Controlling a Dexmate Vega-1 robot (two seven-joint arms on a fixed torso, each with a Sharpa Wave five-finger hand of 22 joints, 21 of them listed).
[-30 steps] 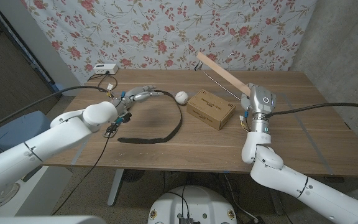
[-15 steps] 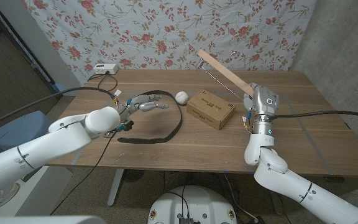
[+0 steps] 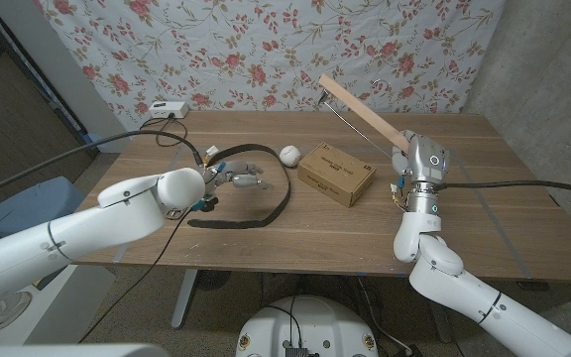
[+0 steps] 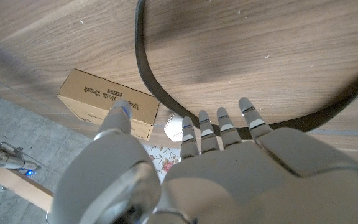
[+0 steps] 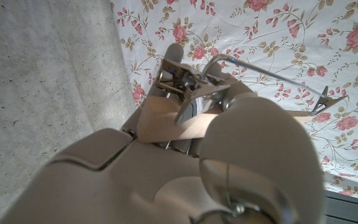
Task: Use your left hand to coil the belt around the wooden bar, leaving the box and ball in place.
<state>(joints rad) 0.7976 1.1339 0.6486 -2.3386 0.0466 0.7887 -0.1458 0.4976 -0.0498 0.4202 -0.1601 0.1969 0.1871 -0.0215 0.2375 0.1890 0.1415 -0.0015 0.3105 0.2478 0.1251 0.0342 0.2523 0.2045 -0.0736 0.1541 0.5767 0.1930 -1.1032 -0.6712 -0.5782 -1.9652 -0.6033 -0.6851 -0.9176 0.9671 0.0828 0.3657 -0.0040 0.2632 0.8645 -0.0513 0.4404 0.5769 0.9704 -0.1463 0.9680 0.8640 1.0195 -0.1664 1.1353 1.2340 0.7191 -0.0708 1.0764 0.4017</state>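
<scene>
Left hand [image 3: 234,175] hovers over the wooden table [image 3: 484,213], inside the loop of the dark leather belt [image 3: 284,194]. Its fingers [image 4: 219,127] are extended and spread, and nothing is held between them; the hand is released. In the left wrist view the fingertips reach toward the belt strap without visibly touching it.

Belt position: the strap lies on the table as an open curve. One end runs from near the left hand's wrist, arcs past the fingertips toward the small white ball [image 3: 289,154], then bends down to a flat end [image 3: 206,223] in front of the hand.

Right hand [image 3: 407,169] grasps the lower end of the long light wooden bar [image 3: 360,113]. The bar is raised off the table and tilts up and away toward the floral backdrop [image 3: 266,50]; a thin wire hook [image 5: 272,71] is attached to it. The belt is well apart from the bar.

Brown cardboard box [image 3: 336,175] rests on the table between the ball and the right hand, just beside the ball. A white device [image 3: 163,109] sits at the far table edge.
</scene>
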